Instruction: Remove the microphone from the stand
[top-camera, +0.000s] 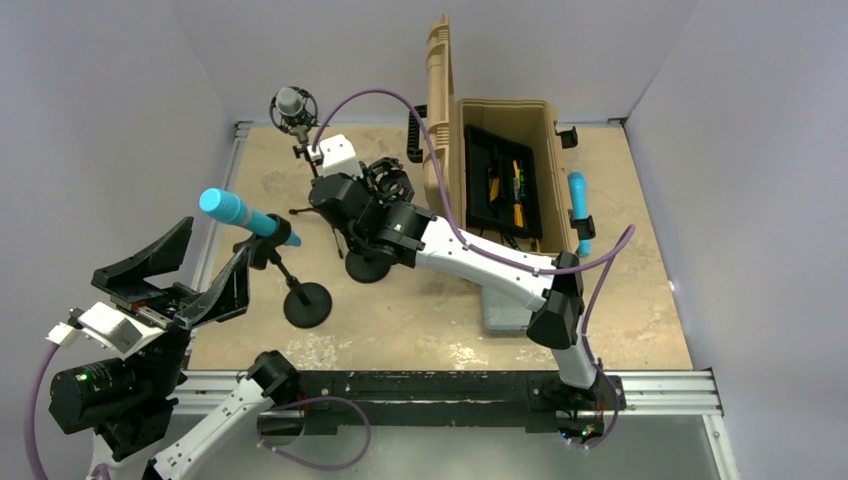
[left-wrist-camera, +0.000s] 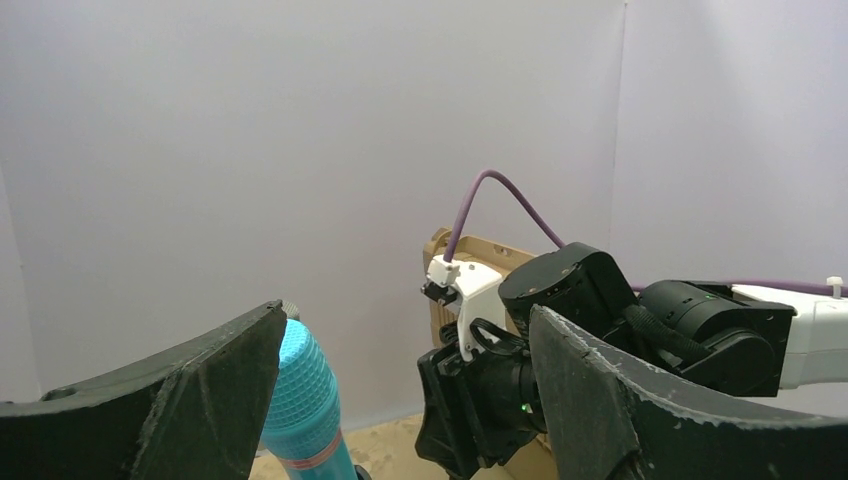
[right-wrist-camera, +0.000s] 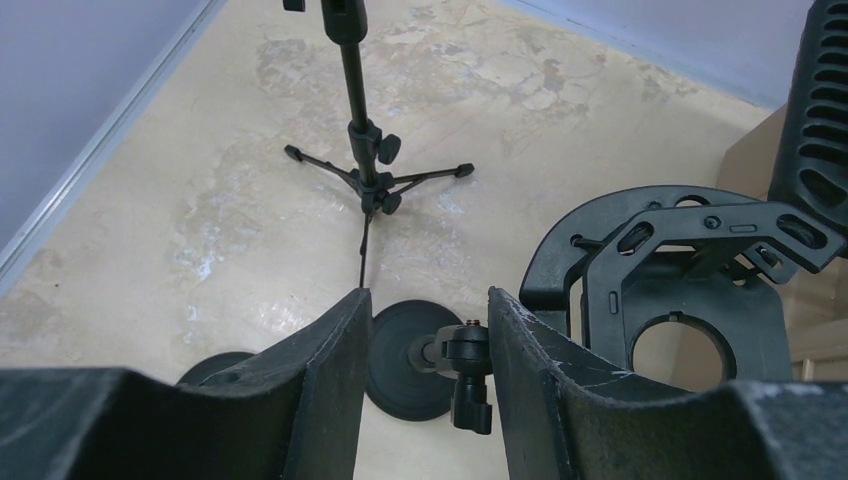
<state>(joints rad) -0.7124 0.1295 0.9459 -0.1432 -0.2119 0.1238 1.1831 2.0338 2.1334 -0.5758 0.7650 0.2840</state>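
The left gripper (top-camera: 215, 240) is on the approach step. Its fingers (left-wrist-camera: 190, 400) are spread wide and hold nothing. The teal mic (top-camera: 243, 216) sits tilted in the clip of its stand (top-camera: 307, 303), head uppermost. Seen from the left wrist, the mic's head rises inside the gap, just beside the inner face of one finger and well apart from the other. Whether it touches that finger I cannot tell. Only the head is level with the fingertips; the body and clip lie lower, mostly out of that view.

The right gripper (right-wrist-camera: 428, 300) is partly open and empty. Its fingers straddle the knuckle joint of a second stand (right-wrist-camera: 465, 360), whose round base shows just past the fingertips. A shock mount (right-wrist-camera: 680, 290) hangs outside one finger.

The next move probably calls for the left gripper to shift until the mic sits midway between its fingers. It would then drop towards the body, close there, and draw the mic out along its own axis. That way the clip can let go without tipping the stand.
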